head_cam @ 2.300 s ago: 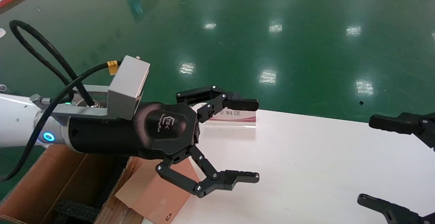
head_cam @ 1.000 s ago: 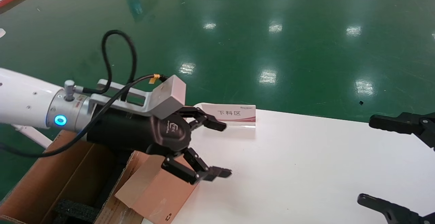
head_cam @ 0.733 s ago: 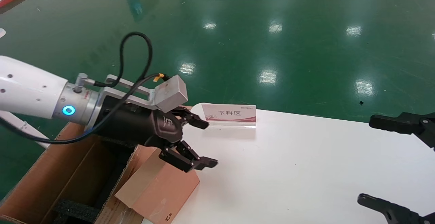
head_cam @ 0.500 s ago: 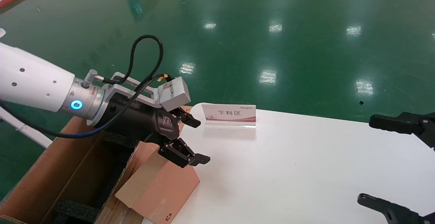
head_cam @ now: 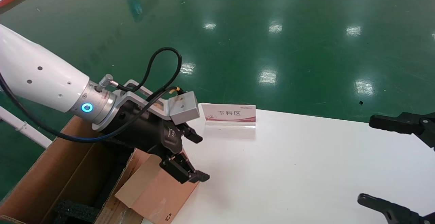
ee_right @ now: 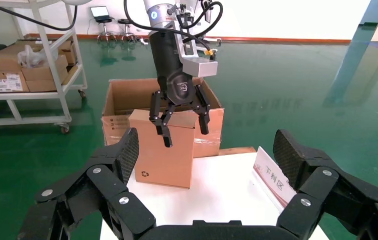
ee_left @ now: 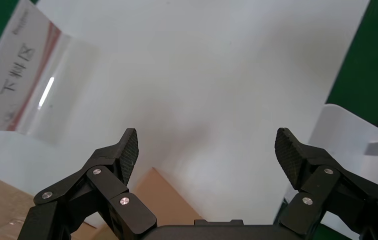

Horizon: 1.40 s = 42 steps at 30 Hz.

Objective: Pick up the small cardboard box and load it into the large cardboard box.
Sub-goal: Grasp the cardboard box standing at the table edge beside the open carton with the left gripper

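Note:
The small cardboard box [head_cam: 159, 190] [ee_right: 162, 155] stands upright at the near left edge of the white table [head_cam: 306, 169], a recycling mark low on its face. It leans against the large cardboard box [head_cam: 51, 176] [ee_right: 211, 125], whose black foam [head_cam: 73, 210] shows inside. My left gripper [head_cam: 199, 157] [ee_right: 184, 132] is open and tilted down over the small box's top edge, one finger in front of its face and one past its side. In the left wrist view the left gripper [ee_left: 207, 145] holds nothing, with a corner of the small box [ee_left: 162, 200] below it. My right gripper [head_cam: 366, 159] [ee_right: 206, 147] hangs open at the far right.
A clear stand holding a white and red sign [head_cam: 229, 113] [ee_left: 17, 85] sits at the table's far edge. Green floor surrounds the table. A white trolley [ee_right: 52, 75] with cartons stands behind the large box.
My left gripper has swung down and back toward the small box, pitching its fingers downward while staying open. The boxes and the right arm have not moved.

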Motion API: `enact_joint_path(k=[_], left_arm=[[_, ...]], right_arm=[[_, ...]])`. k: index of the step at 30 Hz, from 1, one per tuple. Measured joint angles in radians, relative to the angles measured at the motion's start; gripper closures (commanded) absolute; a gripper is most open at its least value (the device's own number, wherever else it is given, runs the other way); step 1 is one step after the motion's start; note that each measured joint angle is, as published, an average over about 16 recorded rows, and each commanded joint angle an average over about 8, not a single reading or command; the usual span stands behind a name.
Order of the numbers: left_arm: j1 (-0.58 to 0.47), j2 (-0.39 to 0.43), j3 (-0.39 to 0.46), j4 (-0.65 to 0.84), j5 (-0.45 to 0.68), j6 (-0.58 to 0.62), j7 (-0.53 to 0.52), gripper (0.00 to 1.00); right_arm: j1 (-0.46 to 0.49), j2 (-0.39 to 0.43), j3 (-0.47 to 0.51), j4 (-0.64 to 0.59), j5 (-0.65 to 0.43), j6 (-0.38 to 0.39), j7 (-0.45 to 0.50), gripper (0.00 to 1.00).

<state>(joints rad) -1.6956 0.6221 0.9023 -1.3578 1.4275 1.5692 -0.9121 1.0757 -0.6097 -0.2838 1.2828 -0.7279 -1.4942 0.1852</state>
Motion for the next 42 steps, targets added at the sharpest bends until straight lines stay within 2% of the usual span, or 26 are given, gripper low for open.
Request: enact_joint_path(k=[12,31,42], left_arm=[[-0.100,-0.001,0.165,0.001,0.047,-0.012,-0.089,0.00],[-0.240,0.010,0.329,-0.001,0.116,-0.012,-0.228,0.00],[-0.328,0.018,0.450,-0.002,0.105,-0.004,-0.275,0.00]], right_arm=[[0.000,0.000,-0.001,0.000,0.001,0.000,0.000,0.00],[0.000,0.001,-0.002,0.000,0.001,0.001,-0.001,0.00],[0.001,0.001,-0.003,0.000,0.002,0.001,-0.001,0.00]])
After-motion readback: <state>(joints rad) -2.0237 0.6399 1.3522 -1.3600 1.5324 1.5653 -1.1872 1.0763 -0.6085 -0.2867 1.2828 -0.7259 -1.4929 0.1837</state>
